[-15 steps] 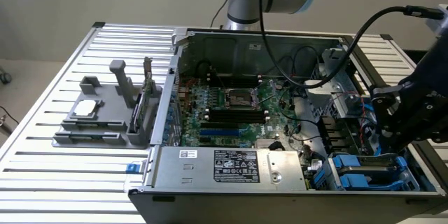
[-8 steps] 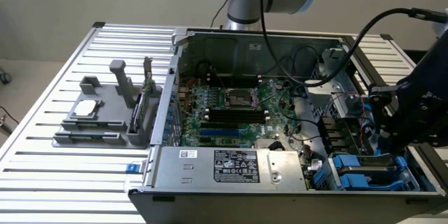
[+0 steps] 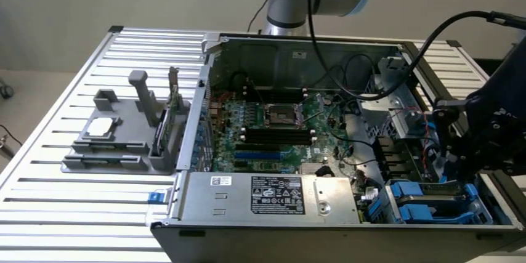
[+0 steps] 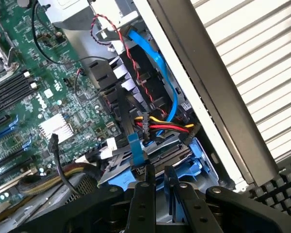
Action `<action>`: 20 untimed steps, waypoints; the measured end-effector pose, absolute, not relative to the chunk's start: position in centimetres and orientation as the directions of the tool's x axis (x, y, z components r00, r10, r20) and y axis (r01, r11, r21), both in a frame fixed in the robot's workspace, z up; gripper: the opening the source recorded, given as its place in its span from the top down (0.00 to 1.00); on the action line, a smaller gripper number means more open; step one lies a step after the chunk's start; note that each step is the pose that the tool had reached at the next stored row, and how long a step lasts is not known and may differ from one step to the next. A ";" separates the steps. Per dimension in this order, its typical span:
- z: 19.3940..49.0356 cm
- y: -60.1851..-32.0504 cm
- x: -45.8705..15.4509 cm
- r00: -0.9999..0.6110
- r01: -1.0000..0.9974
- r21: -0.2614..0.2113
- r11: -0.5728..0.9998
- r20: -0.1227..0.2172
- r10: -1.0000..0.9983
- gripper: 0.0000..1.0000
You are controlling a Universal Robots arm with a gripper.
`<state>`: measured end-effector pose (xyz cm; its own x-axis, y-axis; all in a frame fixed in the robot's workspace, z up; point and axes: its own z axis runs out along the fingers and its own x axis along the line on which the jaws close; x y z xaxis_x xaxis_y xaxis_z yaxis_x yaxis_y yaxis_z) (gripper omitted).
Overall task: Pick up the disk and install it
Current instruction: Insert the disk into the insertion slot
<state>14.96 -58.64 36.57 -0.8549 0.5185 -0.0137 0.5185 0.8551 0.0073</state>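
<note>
The disk (image 4: 155,154) is a silver drive in a blue plastic carrier. It lies in the drive bay at the case's front corner, at the exterior view's lower right, where the disk (image 3: 435,187) is partly covered by the arm. My gripper (image 4: 158,170) reaches down onto the near edge of the carrier. Its two black fingers (image 4: 146,189) stand close together, only a narrow gap apart, pinching that edge. In the exterior view my gripper (image 3: 454,173) comes in from the right, its fingers at the bay's edge.
Red, yellow and black power wires (image 4: 160,127) and a blue data cable (image 4: 162,73) run just beyond the disk. The motherboard (image 3: 271,127) fills the case floor, with the grey power-supply box (image 3: 271,195) at the front. A grey holder (image 3: 123,140) stands on the slatted table (image 3: 74,226).
</note>
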 end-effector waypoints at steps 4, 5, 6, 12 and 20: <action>36.5 -58.6 15.2 -0.836 0.549 0.007 0.836 -0.014 0.549 0.78; 36.5 -58.5 15.3 -0.831 0.555 0.007 0.832 -0.014 0.555 0.78; 36.5 -58.5 15.5 -0.827 0.561 0.007 0.828 -0.014 0.561 0.78; 36.4 -58.4 16.0 -0.801 0.598 0.007 0.801 -0.014 0.598 0.78; 36.2 -58.2 16.6 -0.756 0.654 0.007 0.756 -0.014 0.654 0.78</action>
<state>16.59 -58.20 36.21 -0.7561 0.6543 -0.0139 0.6542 0.7563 0.0071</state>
